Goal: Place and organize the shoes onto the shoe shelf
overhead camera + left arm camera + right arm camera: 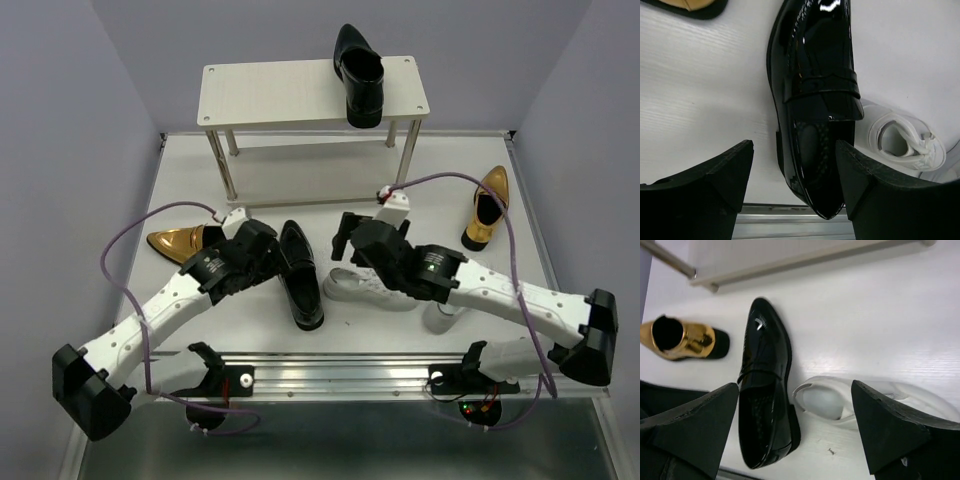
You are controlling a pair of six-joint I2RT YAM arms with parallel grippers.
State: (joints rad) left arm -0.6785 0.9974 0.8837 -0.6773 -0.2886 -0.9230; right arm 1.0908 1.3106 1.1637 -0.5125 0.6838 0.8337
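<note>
Left end effector [794, 146] apart, above black dress shoe [815, 75] near front edge of table [180, 190] (mate [358, 75] sits on shoe shelf [270, 95] top, right end); centre over heel before clamping, avoid tilt; right end effector [795, 386] apart above white sneaker [825, 402].

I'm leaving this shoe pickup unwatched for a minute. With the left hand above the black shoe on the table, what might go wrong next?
1. The left hand is above the glossy black leather dress shoe off-centre; closing may twist it or slip on the shiny leather.
2. The white lace-up sneaker lies right beside that shoe, so a finger could snag it.
3. The open right hand hovers close by; the two hands might collide.
</note>
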